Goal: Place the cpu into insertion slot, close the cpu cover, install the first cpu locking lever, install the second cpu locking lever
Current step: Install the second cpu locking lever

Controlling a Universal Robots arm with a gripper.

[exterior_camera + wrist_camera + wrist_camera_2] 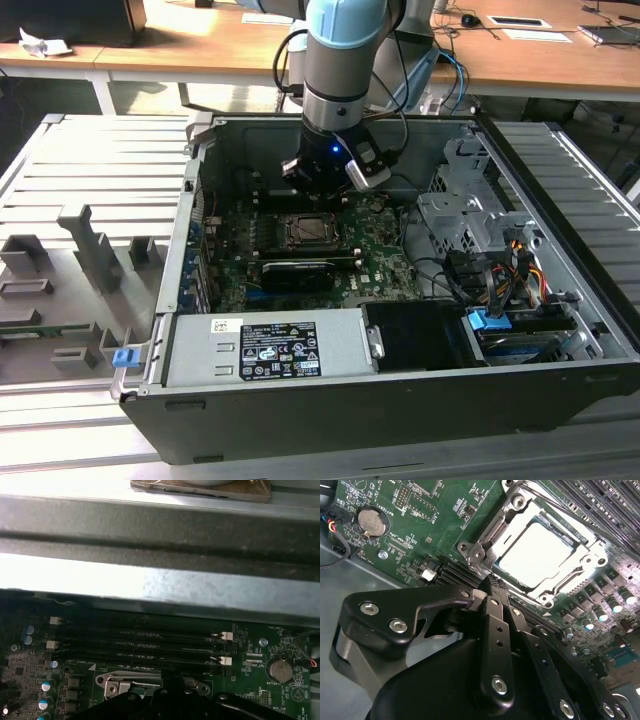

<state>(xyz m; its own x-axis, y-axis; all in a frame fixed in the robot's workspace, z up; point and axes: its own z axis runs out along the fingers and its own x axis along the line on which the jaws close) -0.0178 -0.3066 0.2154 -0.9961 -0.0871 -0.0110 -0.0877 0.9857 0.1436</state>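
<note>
The cpu [535,555] lies flat in the insertion slot [307,232], its pale metal face showing through the cut-out of the cpu cover [506,522]. The silver cover frame is down over the chip. My gripper [491,581] is shut with nothing between its fingers. Its tips sit right at the socket's edge, beside a corner of the frame. In the exterior view the gripper [316,190] hangs low over the motherboard, just behind the socket. In the first wrist view the gripper [165,689] stands at the socket's silver rim [135,682], in front of the memory slots [140,642].
The open computer case [300,400] holds a long black expansion card [298,272] just in front of the socket. On the exterior view's right are drive cages and cable bundles [490,270]. A coin battery [371,521] sits on the board. A grey fixture tray stands to the left of the case.
</note>
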